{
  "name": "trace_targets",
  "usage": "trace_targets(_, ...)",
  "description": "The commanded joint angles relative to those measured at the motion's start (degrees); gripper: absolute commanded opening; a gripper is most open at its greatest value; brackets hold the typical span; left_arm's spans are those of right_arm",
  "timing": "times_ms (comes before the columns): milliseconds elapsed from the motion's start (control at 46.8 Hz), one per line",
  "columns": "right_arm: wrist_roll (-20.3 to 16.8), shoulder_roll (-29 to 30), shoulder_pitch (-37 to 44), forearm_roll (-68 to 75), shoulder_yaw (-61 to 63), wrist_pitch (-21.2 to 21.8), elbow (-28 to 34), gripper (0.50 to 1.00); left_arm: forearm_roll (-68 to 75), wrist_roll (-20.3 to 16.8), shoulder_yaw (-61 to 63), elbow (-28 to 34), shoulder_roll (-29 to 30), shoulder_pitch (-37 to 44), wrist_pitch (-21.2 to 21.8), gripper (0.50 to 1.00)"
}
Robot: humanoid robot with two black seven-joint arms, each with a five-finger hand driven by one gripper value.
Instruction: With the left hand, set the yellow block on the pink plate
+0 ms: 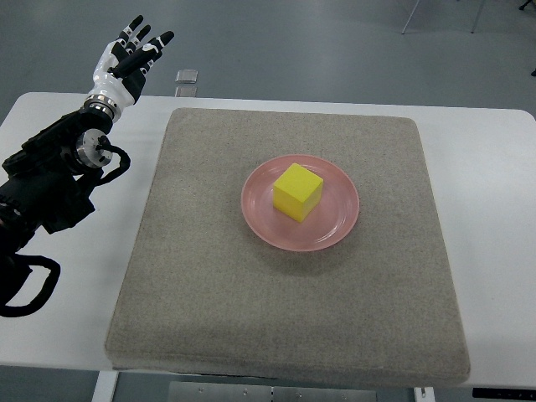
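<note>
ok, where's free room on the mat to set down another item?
Mat is bare all round the plate: the wide near strip below it, the left and right sides, and a narrower far strip. Only the centre is taken, with the block on the plate. Left robot hand is open, off the mat's far-left corner.

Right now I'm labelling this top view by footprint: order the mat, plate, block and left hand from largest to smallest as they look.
1. mat
2. plate
3. left hand
4. block
</note>
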Motion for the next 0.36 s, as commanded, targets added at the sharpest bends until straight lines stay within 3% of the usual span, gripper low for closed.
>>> trace_targets(0,0.0,0.0,0.0,0.0,0.0,0.0,0.0,0.924,0.0,-0.2,0.0,0.0,0.1,-0.2,0.0,0.986)
trace_targets(342,0.1,0.0,1.9,-0.6,-0.2,0.2,0.0,0.924,-0.1,-0.2,-0.2,0.0,0.1,0.0,0.1,0.986)
